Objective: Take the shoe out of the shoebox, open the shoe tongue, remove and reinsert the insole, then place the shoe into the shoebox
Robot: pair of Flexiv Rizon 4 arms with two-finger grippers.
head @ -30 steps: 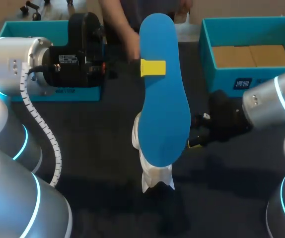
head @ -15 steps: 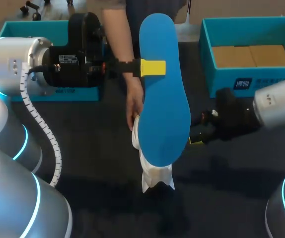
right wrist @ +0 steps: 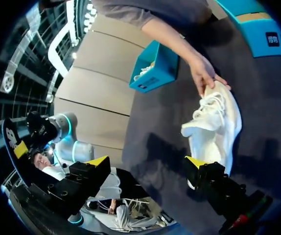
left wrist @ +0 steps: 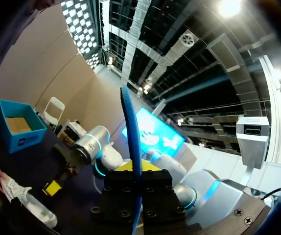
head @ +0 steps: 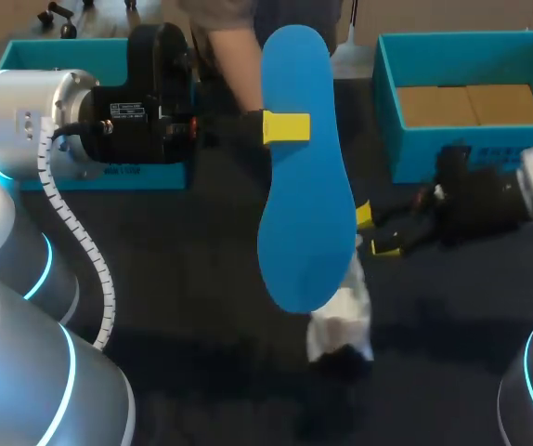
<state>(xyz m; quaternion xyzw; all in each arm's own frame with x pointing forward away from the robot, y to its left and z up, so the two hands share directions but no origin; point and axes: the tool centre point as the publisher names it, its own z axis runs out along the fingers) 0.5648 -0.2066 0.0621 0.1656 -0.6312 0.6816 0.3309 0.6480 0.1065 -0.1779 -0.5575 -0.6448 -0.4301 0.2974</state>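
Observation:
My left gripper (head: 288, 127) is raised above the table, shut on the blue insole (head: 305, 186), which hangs upright and broad-side to the head view. In the left wrist view the insole (left wrist: 132, 142) stands edge-on between the fingers. The white shoe (head: 343, 311) lies on the dark table below it, partly hidden by the insole. A person's hand (right wrist: 203, 73) touches the shoe (right wrist: 215, 122) at its far end. My right gripper (head: 376, 231) is open just right of the shoe, which lies ahead of its fingers (right wrist: 99, 162) without touching them.
The teal shoebox (head: 392, 139) with a cardboard bottom stands at the back right. A second teal box (head: 25, 54) sits at the back left behind my left arm. The person's arm (head: 234, 46) reaches over the table's far edge.
The person's hand came in and shifted the shoe to the right and nearer the front. My right gripper drew back to the right, still open. The left arm and insole kept still.

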